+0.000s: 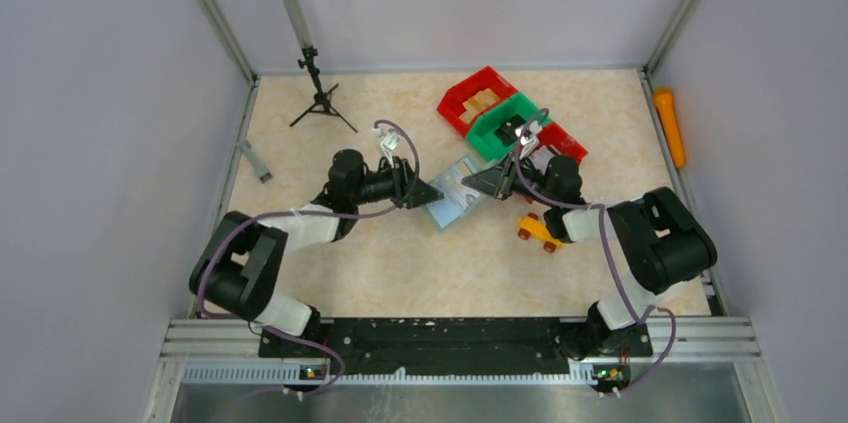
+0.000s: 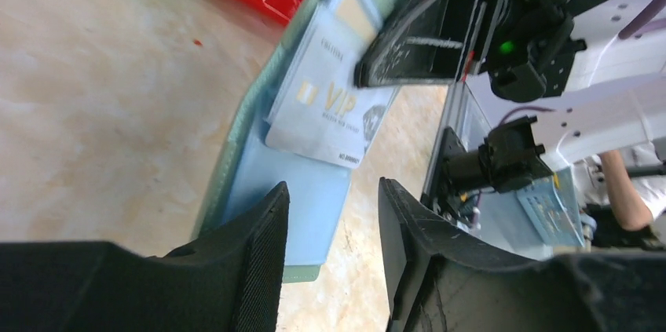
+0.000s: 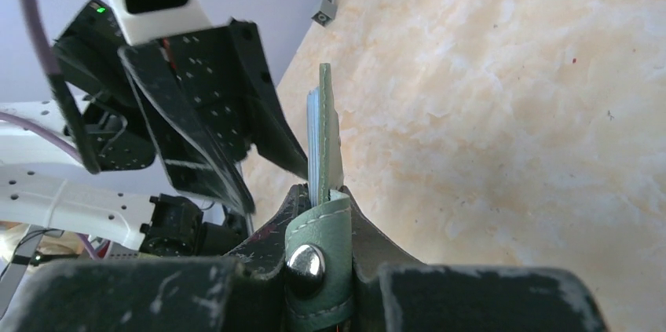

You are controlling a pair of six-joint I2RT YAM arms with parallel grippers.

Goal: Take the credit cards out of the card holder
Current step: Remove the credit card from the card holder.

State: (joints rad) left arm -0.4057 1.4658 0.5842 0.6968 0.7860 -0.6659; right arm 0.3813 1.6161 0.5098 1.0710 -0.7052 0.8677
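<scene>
**Two hands on the open card holder**

In the top view the card holder (image 1: 455, 193) is in the middle of the surface (image 1: 400, 263). It is open, and its pale inside faces up. The left hand (image 1: 431, 196) is at its left end. The right hand (image 1: 480, 183) is at its right end.

In the right wrist view, the right hand (image 3: 323, 195) at the bottom is pinched tight on the holder's little tab (image 3: 318, 269). The tab has a shiny snap (image 3: 305, 261). The holder goes up from there, seen from its thin edge.

In the left wrist view, the left hand (image 2: 331, 187) is at the bottom with its fingers a little apart. The near end of the holder sits in the gap. A pale credit card (image 2: 330, 108) marked "VIP" lies in the holder, in the middle of the picture.

In the top view a red bin (image 1: 462, 101) and a green bin (image 1: 487, 138) stand to the upper right. A yellow toy car (image 1: 537, 231) sits to the lower right.
</scene>
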